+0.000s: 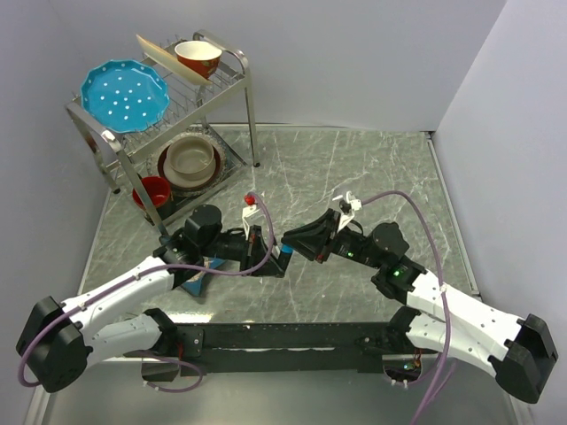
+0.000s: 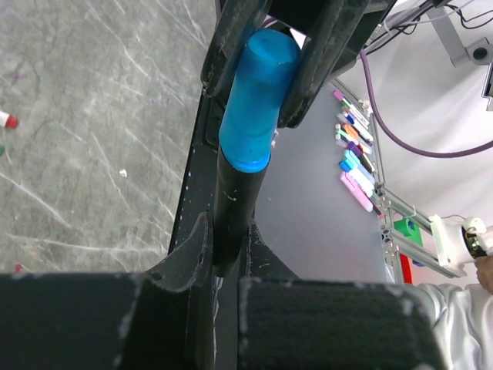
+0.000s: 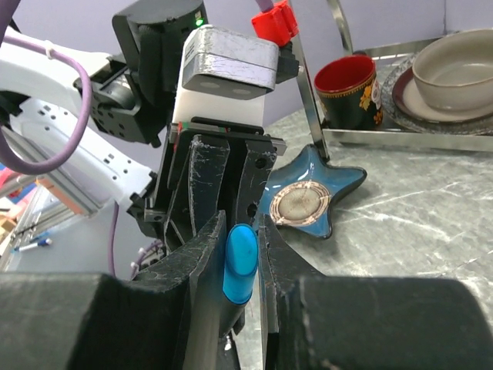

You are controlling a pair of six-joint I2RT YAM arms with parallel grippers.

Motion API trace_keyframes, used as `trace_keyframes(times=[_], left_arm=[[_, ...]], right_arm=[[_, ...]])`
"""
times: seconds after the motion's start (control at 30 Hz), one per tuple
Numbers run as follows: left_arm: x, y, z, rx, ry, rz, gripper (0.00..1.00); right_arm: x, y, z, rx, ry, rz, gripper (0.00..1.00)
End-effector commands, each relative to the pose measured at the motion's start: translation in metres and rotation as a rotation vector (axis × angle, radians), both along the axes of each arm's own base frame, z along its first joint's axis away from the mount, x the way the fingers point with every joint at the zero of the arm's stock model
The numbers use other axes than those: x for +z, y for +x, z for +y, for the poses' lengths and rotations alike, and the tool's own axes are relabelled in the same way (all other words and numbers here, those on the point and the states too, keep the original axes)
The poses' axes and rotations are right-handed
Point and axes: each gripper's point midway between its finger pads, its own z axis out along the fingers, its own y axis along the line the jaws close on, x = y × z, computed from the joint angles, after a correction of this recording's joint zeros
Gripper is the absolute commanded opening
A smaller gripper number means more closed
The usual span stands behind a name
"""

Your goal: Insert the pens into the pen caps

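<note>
Left gripper (image 2: 223,258) clamps the pen (image 2: 235,196); right gripper (image 3: 240,225), directly ahead, clamps the cap (image 2: 258,100), coaxial, sleeved over the pen's tip.

A grey marbled table (image 1: 354,177) bears a metal dish rack (image 1: 182,97); plain pale walls (image 1: 354,62) rise behind the rack.

Our left arm (image 1: 115,297) and right arm (image 1: 469,314) wear white shells on the long links, turning to black joints toward each gripper. A purple cable (image 1: 416,205) runs along each. Just behind the left gripper (image 2: 229,258) sit a white camera block (image 3: 227,65), a red clip (image 3: 275,21) and a green light (image 3: 199,21). The right gripper (image 3: 240,258) has black fingers (image 3: 204,254) flecked with white scuffs.
</note>
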Motion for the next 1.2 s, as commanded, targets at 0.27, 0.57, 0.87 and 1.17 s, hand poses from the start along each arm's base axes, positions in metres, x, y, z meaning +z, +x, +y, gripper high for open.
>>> trace_keyframes(times=[0.27,0.57,0.87,1.17], left_arm=[[0.164,0.102,0.018,0.407,-0.369,-0.392,0.01],[0.180,0.102,0.020,0.360,-0.415,-0.426,0.01],[0.185,0.106,0.028,0.355,-0.415,-0.480,0.01],[0.185,0.125,0.035,0.454,-0.394,-0.481,0.01]], right_arm=[[-0.120,-0.143,-0.019,0.650,-0.369,0.484,0.00],[-0.112,-0.154,-0.018,0.721,-0.358,0.503,0.00],[-0.100,-0.161,-0.018,0.759,-0.351,0.550,0.00],[-0.100,-0.156,-0.011,0.701,-0.353,0.637,0.00]])
